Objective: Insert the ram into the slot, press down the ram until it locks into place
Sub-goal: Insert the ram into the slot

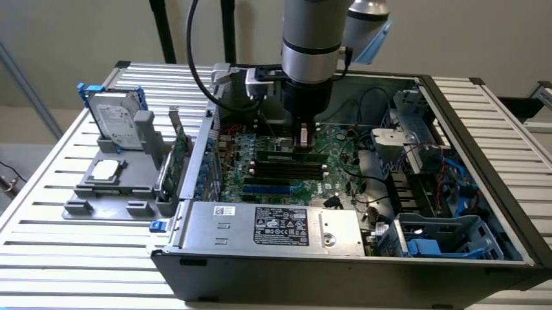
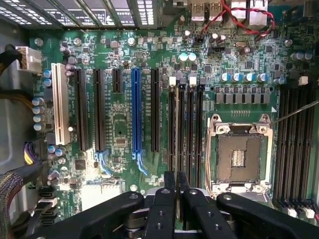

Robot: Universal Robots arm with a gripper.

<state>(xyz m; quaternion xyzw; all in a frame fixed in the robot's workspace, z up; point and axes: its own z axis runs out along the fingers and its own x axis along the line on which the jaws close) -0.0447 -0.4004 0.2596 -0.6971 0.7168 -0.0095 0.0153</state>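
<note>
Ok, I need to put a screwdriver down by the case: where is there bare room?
Bare table slats lie in front of the grey holder, on the exterior view's left of the case. More lie on the exterior view's right. Inside the case it is crowded: cables, board, gripper.

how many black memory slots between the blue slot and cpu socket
4 narrow black plastic slots, side by side beside the square silver CPU socket; tool hides their ends.
</note>
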